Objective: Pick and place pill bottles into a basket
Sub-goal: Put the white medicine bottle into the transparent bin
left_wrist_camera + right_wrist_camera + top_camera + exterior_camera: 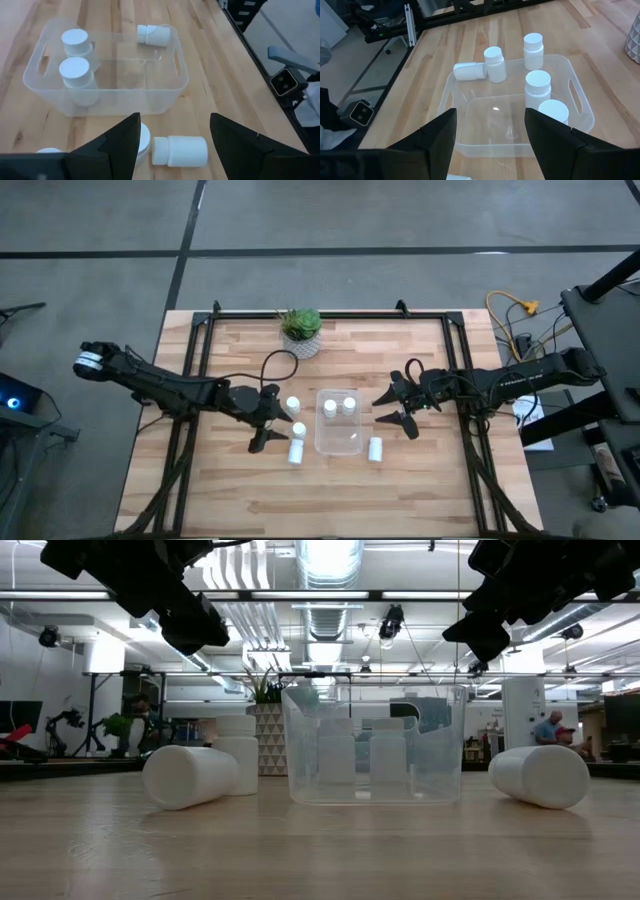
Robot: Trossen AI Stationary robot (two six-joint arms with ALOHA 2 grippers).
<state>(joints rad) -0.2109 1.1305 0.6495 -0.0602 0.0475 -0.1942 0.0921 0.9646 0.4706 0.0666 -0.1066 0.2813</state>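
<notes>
The clear basket [338, 438] stands mid-table with two white pill bottles [330, 407] [349, 405] upright inside; they also show in the left wrist view [77, 75]. To its left, two bottles [293, 404] [299, 429] stand upright and one [296, 450] lies on its side. Another bottle [375, 448] lies on its side to the basket's right. My left gripper [275, 427] hovers open above the left group, its fingers [172, 135] empty. My right gripper [380, 411] hovers open just right of the basket, its fingers [490, 135] empty.
A potted green plant [301, 330] stands near the table's far edge, behind the basket. A black cable loop [275, 365] arches in the air above my left gripper. Black frame rails [190, 370] run along the table's sides. Bare wood lies toward the near edge [330, 500].
</notes>
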